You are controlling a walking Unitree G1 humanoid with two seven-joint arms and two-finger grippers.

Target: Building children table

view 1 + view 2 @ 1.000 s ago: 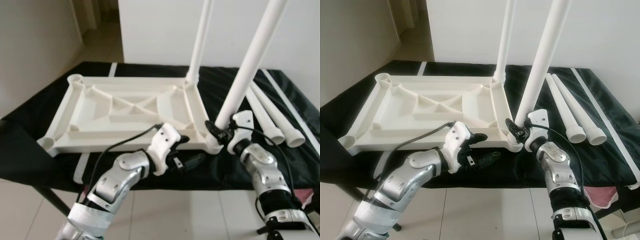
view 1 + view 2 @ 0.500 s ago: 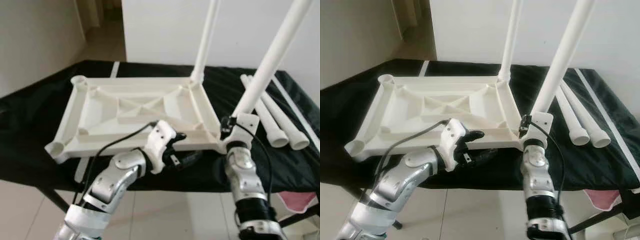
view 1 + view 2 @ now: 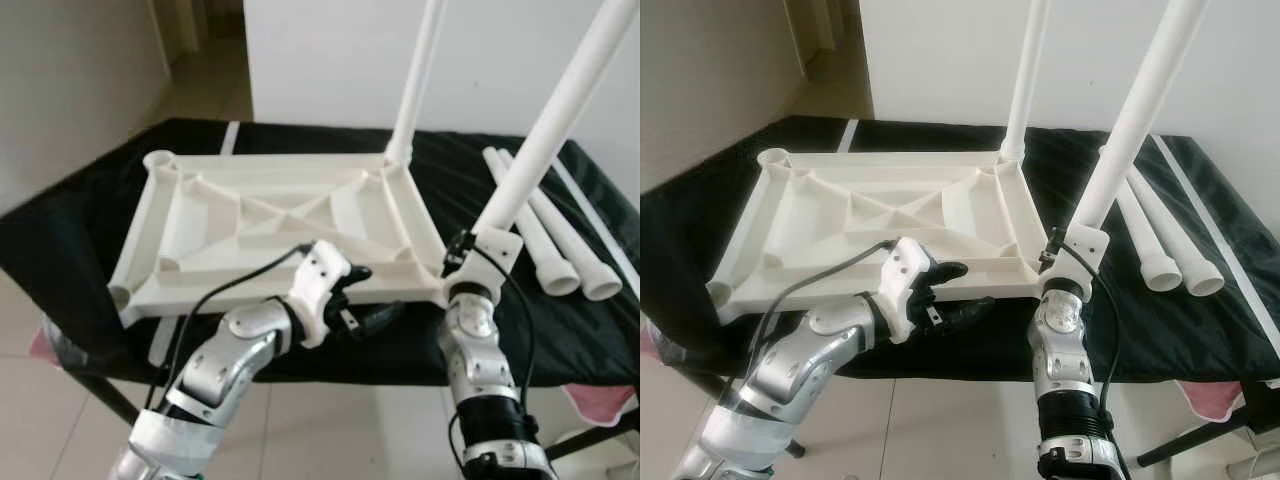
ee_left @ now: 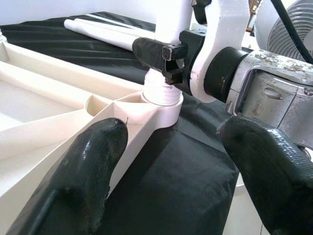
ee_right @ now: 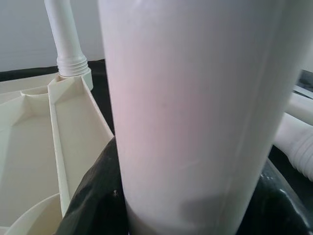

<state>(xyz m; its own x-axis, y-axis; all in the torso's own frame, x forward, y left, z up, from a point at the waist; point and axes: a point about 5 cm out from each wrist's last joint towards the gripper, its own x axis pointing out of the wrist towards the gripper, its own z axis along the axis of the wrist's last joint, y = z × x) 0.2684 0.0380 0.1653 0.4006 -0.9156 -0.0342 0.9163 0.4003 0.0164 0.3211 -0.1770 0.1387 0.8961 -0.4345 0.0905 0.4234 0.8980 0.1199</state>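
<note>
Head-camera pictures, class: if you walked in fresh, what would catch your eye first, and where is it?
The upturned white tabletop lies on the black-covered bench, with one leg upright in its far right corner. At the near right corner, the right gripper is shut on a second leg that stands in its socket. The left gripper is open at the tabletop's near edge, and two spare legs lie to the right.

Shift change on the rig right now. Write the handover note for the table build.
Right pincer: shut on the near leg at its base, in the near right corner socket.
Left pincer: open, at the tabletop's near edge.
Done: far leg stands in the far right socket.
Left: seat the near leg; fit the two loose legs lying on the black cloth into the left corner sockets.
</note>
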